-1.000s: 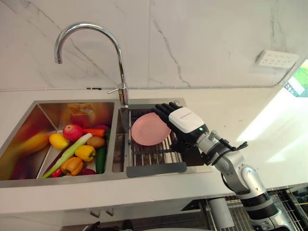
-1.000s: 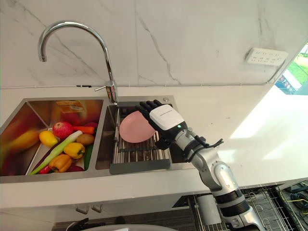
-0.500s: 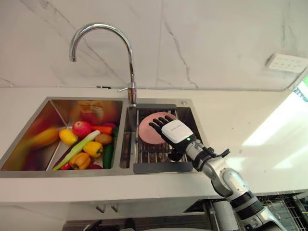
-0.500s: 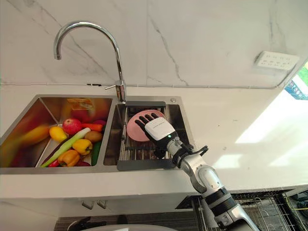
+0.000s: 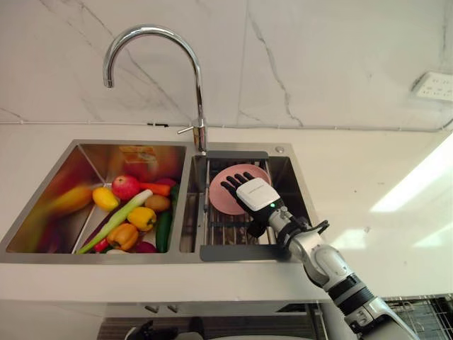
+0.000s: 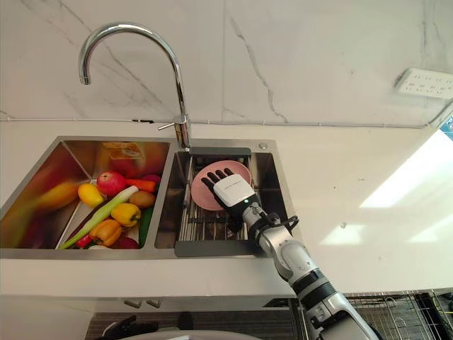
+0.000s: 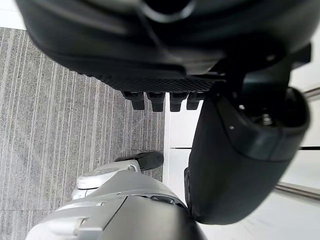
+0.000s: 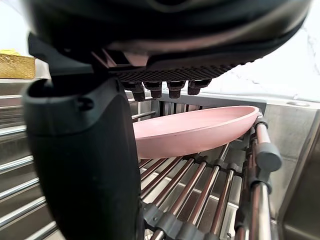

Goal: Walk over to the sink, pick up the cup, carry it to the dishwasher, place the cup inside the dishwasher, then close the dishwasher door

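Observation:
A pink plate leans on the wire rack in the right basin of the sink. My right hand reaches into that basin with its fingers straight, spread over the plate's face. In the right wrist view the plate lies just past the fingertips, with the thumb beside it; nothing is held. I see no cup in the basin. My left hand hangs over grey floor, relaxed and holding nothing.
The left basin holds several vegetables and fruits. A tall chrome faucet arches over the divider. White counter lies to the right, with a wall socket above. A wire dishwasher rack shows at the lower right.
The camera has shifted, moving the whole scene. My right hand has gone lower and further into the right basin, now over the plate's face.

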Motion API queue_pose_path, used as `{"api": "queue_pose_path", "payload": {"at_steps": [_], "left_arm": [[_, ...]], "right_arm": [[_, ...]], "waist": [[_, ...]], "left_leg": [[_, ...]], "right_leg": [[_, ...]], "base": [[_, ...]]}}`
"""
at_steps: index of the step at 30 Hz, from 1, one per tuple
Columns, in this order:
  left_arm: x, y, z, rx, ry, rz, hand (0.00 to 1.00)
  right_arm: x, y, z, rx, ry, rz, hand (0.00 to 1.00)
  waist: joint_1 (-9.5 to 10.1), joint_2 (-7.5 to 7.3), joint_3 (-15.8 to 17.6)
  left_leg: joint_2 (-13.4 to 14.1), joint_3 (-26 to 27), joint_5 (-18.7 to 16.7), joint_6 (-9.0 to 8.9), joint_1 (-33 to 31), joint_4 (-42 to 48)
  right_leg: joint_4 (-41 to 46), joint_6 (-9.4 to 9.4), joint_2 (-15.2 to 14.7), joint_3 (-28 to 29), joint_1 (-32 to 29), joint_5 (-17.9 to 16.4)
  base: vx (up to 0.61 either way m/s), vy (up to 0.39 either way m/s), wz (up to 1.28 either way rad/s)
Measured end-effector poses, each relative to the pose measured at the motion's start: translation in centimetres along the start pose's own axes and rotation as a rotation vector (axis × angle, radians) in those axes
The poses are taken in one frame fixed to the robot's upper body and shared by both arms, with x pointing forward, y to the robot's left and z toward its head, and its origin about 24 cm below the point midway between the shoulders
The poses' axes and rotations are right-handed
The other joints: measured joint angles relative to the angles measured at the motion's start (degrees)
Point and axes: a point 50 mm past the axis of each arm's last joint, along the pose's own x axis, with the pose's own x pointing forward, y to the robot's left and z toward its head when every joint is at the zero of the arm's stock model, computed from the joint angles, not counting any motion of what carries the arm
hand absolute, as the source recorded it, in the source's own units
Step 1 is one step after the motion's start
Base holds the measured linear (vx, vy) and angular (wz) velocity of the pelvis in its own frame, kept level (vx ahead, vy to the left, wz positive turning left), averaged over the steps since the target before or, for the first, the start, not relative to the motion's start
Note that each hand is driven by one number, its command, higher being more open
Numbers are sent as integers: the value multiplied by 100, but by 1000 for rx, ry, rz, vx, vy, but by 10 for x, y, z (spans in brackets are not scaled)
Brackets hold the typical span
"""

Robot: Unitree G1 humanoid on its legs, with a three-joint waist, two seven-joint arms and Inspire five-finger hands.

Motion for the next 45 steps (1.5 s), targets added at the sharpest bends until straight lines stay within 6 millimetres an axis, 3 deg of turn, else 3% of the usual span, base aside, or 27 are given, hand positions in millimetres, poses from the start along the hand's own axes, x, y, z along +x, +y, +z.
{"api": "queue_pose_path", "payload": {"at_steps": [1,13,19,27,35,41,42,43,44,45], "left_arm": [[0,0,0,0,0,0,100],[0,0,0,-10,5,-3,100],[0,0,2,-10,-5,-1,100],[0,-3,7,-16,-32,-2,100],[-1,-11,5,-52,-49,-11,100],[-3,-17,-13,-64,-1,-7,100],[-3,-16,-15,-65,6,-1,100],[-3,-16,-15,-63,12,-1,100],[-5,-17,-25,-65,38,-4,100],[-5,-17,-27,-63,46,-4,100]], "right_arm": [[1,1,0,-5,5,3,0],[2,9,6,-138,-3,-29,0],[4,12,-3,-162,53,-49,0],[3,5,-26,-129,106,-85,0],[-7,-5,-54,-35,188,-143,0],[-14,-15,-74,50,267,-187,0],[-15,-17,-76,67,279,-208,0],[-18,-18,-77,84,292,-230,0],[-28,-20,-81,125,331,-295,0],[-33,-22,-85,149,385,-379,0]], "waist": [[0,3,3],[0,27,47],[4,38,73],[6,128,214],[-19,356,350],[-34,532,449],[-56,360,398],[-18,282,392],[59,482,310],[52,521,301]], "left_leg": [[-9,-2,0,1,0,0],[-94,-85,-9,24,-4,0],[-87,-78,-28,54,-35,1],[-98,4,-30,53,-194,1],[-189,38,-32,52,-351,1],[-249,169,-72,17,-383,0],[-380,326,-257,-40,-494,145],[-404,262,-282,333,-668,727],[-116,57,-939,269,-890,1724],[-108,34,-1039,461,-941,1739]], "right_leg": [[-7,27,-8,-10,0,-44],[7,74,-75,-120,49,-91],[-30,48,-78,-200,53,-135],[-141,92,-83,-197,-24,-110],[-242,188,-148,-154,-125,-56],[-329,249,-199,-60,-149,-17],[-382,211,-432,-17,-310,79],[-370,271,-542,-10,-399,174],[-419,395,-359,-9,-397,251],[-493,404,-325,15,-372,357]], "base": [[-51,-2,3],[-3,-1,4],[-49,10,5],[-37,39,3],[-3,56,2],[4,58,-3],[0,110,-18],[32,64,-34],[62,3,-24],[61,2,-19]]}}
